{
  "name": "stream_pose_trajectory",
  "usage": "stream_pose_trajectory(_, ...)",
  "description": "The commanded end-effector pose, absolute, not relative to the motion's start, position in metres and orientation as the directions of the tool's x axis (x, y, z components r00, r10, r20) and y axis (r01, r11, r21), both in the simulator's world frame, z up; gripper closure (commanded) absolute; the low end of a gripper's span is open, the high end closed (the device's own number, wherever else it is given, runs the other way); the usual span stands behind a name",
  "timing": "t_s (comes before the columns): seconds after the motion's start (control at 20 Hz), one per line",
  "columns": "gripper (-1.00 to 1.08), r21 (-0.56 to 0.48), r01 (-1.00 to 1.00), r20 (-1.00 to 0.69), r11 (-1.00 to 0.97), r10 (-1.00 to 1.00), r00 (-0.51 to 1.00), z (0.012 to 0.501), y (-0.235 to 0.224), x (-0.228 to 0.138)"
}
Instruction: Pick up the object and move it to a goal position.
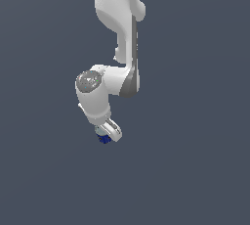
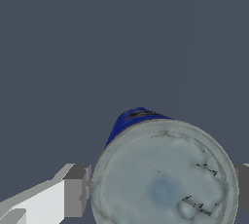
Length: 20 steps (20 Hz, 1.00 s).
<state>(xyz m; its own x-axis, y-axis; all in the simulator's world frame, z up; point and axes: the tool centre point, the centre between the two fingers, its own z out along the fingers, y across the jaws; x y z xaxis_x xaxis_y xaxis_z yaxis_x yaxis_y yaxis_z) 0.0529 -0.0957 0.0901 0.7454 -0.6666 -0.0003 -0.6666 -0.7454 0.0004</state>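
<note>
The object is a short can with a dark blue printed side and a pale silvery-grey round top. In the wrist view it fills the space between my two grey fingertips, which press on its opposite sides. My gripper is shut on the can. In the exterior view the white gripper points down, and only a small blue part of the can shows under it. I cannot tell whether the can rests on the surface or hangs above it.
The plain dark grey-blue surface spreads all around with no edge in view. The white arm comes down from the top of the exterior view.
</note>
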Motion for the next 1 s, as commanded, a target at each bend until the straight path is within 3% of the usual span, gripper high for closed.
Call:
stream_pose_trajectory(0.0, -0.92, 0.0, -0.668, 0.0, -0.745, -0.668, 0.745, 0.0792, -0.0958, 0.0527)
stream_pose_trajectory(0.3, -0.92, 0.0, -0.668, 0.0, -0.745, -0.668, 0.745, 0.0742, -0.0958, 0.0542)
stream_pose_trajectory(0.35, 1.08, 0.0, -0.668, 0.0, -0.745, -0.668, 0.745, 0.0742, -0.0958, 0.0542)
stream_pose_trajectory(0.95, 1.08, 0.0, -0.67, 0.0, -0.743, -0.67, 0.743, 0.0746, -0.0958, 0.0544)
